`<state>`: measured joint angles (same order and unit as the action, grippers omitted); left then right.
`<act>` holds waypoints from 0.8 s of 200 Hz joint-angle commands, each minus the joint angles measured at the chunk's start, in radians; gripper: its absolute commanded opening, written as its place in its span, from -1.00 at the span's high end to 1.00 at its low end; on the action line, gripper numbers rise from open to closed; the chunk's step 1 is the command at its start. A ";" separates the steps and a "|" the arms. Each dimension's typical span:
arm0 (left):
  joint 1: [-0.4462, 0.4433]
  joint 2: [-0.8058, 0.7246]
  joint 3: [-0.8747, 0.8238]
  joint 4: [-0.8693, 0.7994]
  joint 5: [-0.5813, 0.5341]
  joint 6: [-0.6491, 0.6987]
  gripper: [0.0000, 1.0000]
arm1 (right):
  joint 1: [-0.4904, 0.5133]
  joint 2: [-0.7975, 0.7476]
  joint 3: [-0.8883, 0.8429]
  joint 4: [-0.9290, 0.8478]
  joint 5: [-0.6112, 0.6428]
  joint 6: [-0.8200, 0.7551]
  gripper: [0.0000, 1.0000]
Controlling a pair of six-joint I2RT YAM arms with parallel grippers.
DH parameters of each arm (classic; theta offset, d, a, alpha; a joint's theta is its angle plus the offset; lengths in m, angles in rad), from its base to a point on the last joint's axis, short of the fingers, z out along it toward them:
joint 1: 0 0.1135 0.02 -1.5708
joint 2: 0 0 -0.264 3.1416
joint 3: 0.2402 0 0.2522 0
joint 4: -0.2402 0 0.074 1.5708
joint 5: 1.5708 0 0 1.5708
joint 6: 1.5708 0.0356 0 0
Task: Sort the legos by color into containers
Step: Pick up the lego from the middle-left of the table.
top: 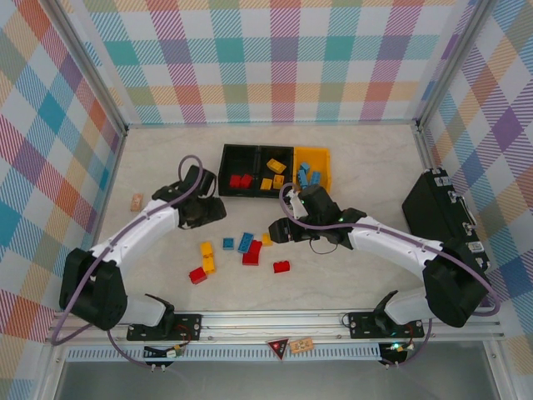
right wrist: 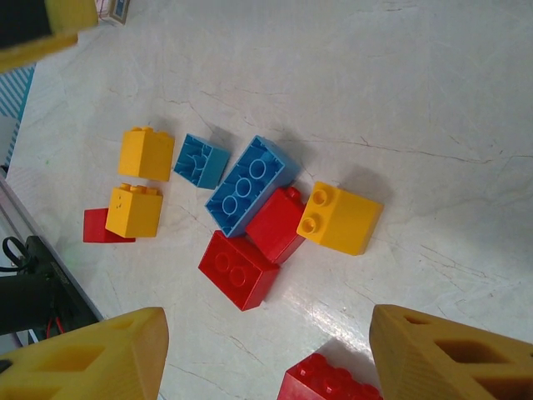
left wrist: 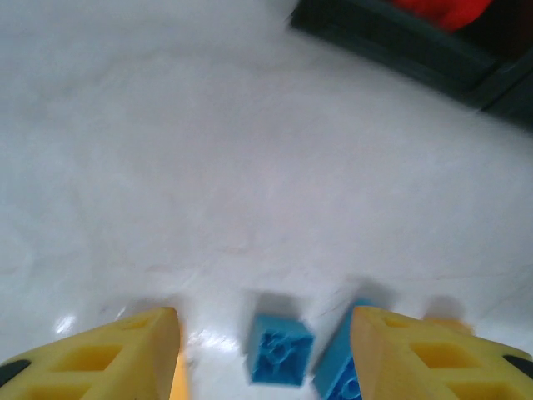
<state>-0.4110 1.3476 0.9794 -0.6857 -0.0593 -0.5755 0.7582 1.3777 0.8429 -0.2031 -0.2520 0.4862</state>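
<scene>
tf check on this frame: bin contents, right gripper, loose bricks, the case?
1. Red bricks lie in the left black bin. True.
2. The yellow bin holds red pieces. False: it holds blue bricks.
3. The right gripper is shut on a brick. False: its jaws stand open and empty above the pile.
4. Loose bricks in red, yellow and blue lie on the table. True.
5. The black case stands left of the bins. False: it stands to their right.
</scene>
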 commanded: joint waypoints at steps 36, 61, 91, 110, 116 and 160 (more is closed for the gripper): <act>-0.087 -0.217 -0.207 -0.170 -0.095 -0.229 -0.17 | 0.013 0.030 0.019 0.017 -0.026 -0.010 -0.31; -0.129 -0.302 -0.237 -0.257 -0.109 -0.289 -0.26 | 0.013 0.032 0.017 0.019 -0.024 -0.011 -0.31; -0.163 -0.373 -0.278 -0.335 -0.093 -0.341 -0.26 | 0.013 0.039 0.014 0.024 -0.023 -0.010 -0.31; -0.184 -0.409 -0.314 -0.335 -0.071 -0.366 -0.33 | 0.013 0.040 0.009 0.034 -0.024 -0.005 -0.31; -0.187 -0.416 -0.325 -0.326 -0.073 -0.366 -0.34 | 0.013 0.041 0.007 0.039 -0.024 -0.003 -0.31; -0.192 -0.380 -0.279 -0.237 -0.149 -0.306 -0.44 | 0.013 0.051 0.015 0.039 -0.028 -0.003 -0.31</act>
<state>-0.5934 0.9367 0.6586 -0.9588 -0.1596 -0.9016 0.7662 1.4220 0.8433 -0.1795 -0.2626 0.4862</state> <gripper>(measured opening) 0.708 0.653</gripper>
